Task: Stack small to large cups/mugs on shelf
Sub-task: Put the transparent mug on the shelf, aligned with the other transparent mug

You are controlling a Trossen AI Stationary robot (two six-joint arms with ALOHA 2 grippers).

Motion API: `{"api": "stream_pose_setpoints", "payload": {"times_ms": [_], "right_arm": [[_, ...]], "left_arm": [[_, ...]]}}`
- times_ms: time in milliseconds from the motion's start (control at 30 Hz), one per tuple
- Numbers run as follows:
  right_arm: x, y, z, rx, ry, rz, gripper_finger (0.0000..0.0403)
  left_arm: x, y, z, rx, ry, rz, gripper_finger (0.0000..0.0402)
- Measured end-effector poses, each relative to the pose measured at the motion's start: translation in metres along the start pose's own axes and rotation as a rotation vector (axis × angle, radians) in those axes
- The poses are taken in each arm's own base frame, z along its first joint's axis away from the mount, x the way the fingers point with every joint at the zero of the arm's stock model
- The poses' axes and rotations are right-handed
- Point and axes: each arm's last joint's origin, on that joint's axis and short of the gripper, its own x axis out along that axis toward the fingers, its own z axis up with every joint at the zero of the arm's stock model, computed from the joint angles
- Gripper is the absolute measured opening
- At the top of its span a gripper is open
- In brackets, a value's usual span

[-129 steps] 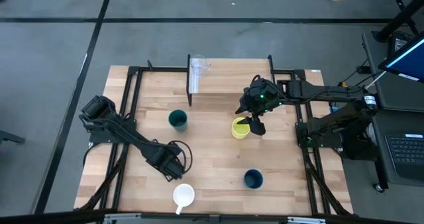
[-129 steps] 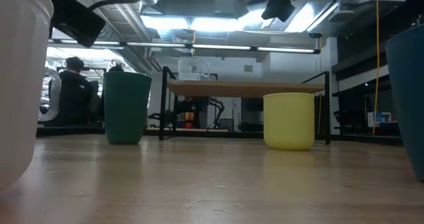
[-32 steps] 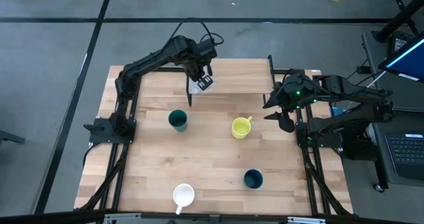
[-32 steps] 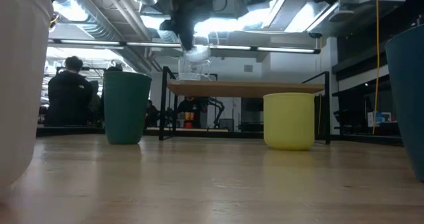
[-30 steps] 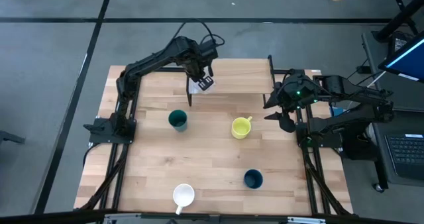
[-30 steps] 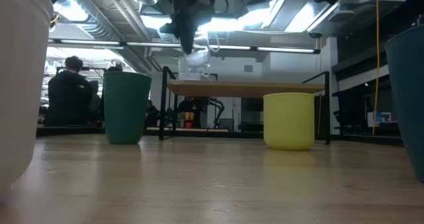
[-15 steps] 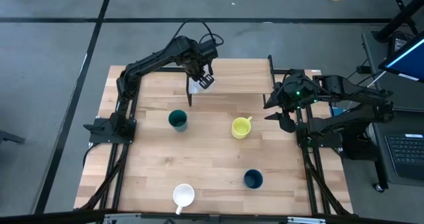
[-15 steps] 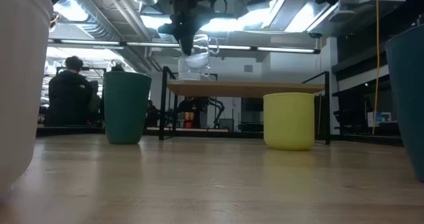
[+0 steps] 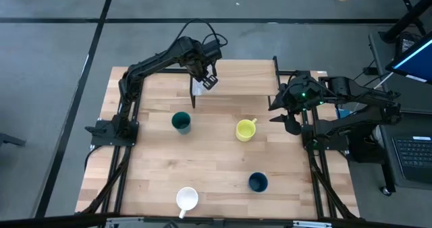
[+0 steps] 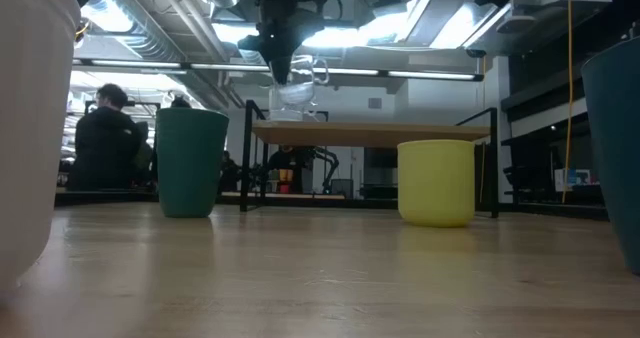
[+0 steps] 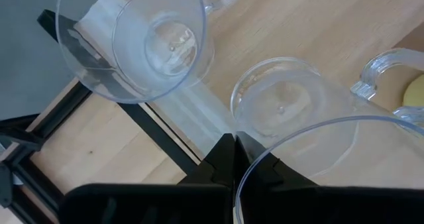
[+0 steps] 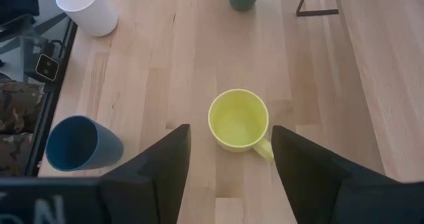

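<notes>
My left gripper (image 9: 209, 81) hangs over the left end of the shelf (image 9: 239, 79), shut on a clear mug (image 10: 299, 81) with a handle. A second clear cup (image 11: 136, 42) stands on the shelf's left end, right beside and below the held mug. On the table stand a teal cup (image 9: 181, 122), a yellow mug (image 9: 245, 130), a navy cup (image 9: 258, 182) and a white mug (image 9: 187, 200). My right gripper (image 9: 291, 122) waits open and raised near the table's right edge; its wrist view looks down on the yellow mug (image 12: 238, 121). My left gripper pinches the clear mug's wall at the rim (image 11: 246, 177), one finger inside and one outside, on the side away from the handle (image 11: 387, 68). The fingers point steeply down. The mug hangs mouth up below them, clear of the shelf top.
The shelf's black legs (image 9: 194, 96) stand on the table behind the teal cup. Black frame rails (image 9: 125, 154) run along the table's left and right edges. Bare wood lies between the table's cups. A person (image 10: 100, 138) sits in the room beyond the table.
My left gripper has moved up over the shelf's left end and turned a little at the wrist. The clear mug has come up from the table with it, and its handle now shows at the right in the low view.
</notes>
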Motion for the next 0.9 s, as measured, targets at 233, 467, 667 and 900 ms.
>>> {"api": "stream_pose_setpoints", "payload": {"times_ms": [233,467,667,900], "right_arm": [[0.0,0.0,0.0,0.0,0.0,0.0,0.0213],[0.0,0.0,0.0,0.0,0.0,0.0,0.0213],[0.0,0.0,0.0,0.0,0.0,0.0,0.0213],[0.0,0.0,0.0,0.001,0.0,0.0,0.0213]], "left_arm": [[0.001,0.007,0.002,-0.011,0.0,0.008,0.0],[0.005,0.006,0.001,-0.005,0.014,0.012,0.0],[0.019,0.004,-0.002,-0.014,0.073,0.021,0.0],[0.018,0.006,-0.003,-0.018,0.071,0.026,0.0]]}}
